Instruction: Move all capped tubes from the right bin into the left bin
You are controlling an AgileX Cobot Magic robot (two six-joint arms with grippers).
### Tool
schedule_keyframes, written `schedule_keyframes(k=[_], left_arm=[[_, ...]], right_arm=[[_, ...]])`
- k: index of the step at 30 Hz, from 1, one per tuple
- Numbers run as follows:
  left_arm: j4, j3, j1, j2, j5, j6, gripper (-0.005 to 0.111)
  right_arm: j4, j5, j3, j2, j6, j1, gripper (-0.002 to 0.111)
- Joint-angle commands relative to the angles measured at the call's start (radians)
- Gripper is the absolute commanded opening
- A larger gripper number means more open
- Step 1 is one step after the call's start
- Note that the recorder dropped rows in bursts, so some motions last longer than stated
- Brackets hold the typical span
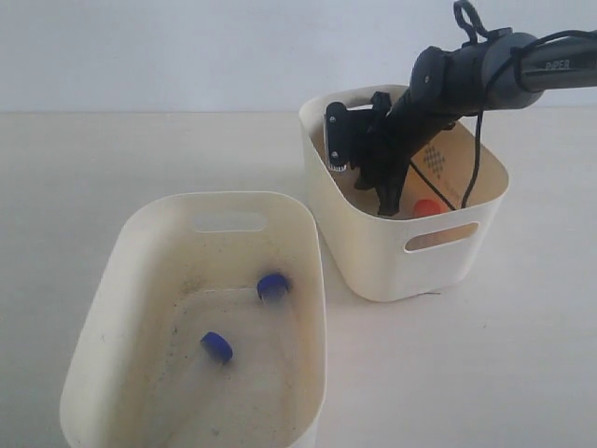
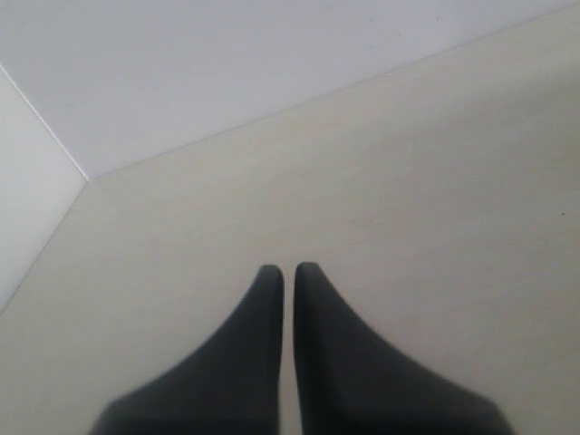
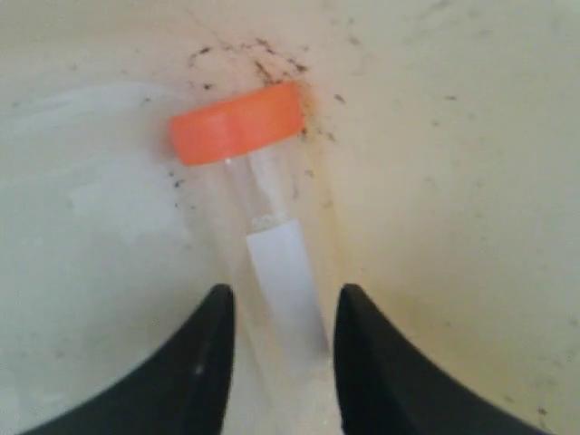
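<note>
Right gripper straddles the orange-capped tube in the right bin; grip unclear. Left gripper closed, empty.

We read this as a robot lab bench: bare cream tabletop, blank white wall, capped tubes in the left bin

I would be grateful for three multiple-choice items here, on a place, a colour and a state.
1. The labelled tube in the right bin, between the right gripper's fingers, has a cap that is: A blue B orange C green
2. The two blue-capped tubes lie in: A the right bin B the left bin C neither
3. The left gripper is: A wide open B holding a tube C shut, empty
B, the wrist view shows orange; B, both lie on its speckled floor; C, its fingers nearly meet, nothing between.
</note>
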Motion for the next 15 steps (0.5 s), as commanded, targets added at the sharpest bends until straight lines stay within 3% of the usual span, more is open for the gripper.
schedule_keyframes(k=[1,3,7,10,12,15], left_arm=[[-0.003,-0.004,-0.004,0.0,-0.003,-0.01,0.004],[-0.003,-0.004,-0.004,0.0,-0.003,-0.01,0.004],[-0.003,-0.004,-0.004,0.0,-0.003,-0.01,0.004],[-0.003,-0.004,-0.004,0.0,-0.003,-0.01,0.004],[-0.003,-0.004,-0.004,0.0,-0.003,-0.01,0.004],[-0.003,-0.004,-0.004,0.0,-0.003,-0.01,0.004]], right_arm=[[-0.003,0.053,0.005,0.014,0.019,-0.003,0.022],[-0.003,0.053,0.005,0.014,0.022,-0.003,0.025],[-0.003,0.06,0.005,0.014,0.043,-0.003,0.046],[-0.003,0.06,0.005,0.014,0.055,-0.003,0.054],[-0.003,0.078,0.005,0.014,0.058,-0.003,0.051],[-0.007,0.066,0.005,0.014,0.071,-0.003,0.035]])
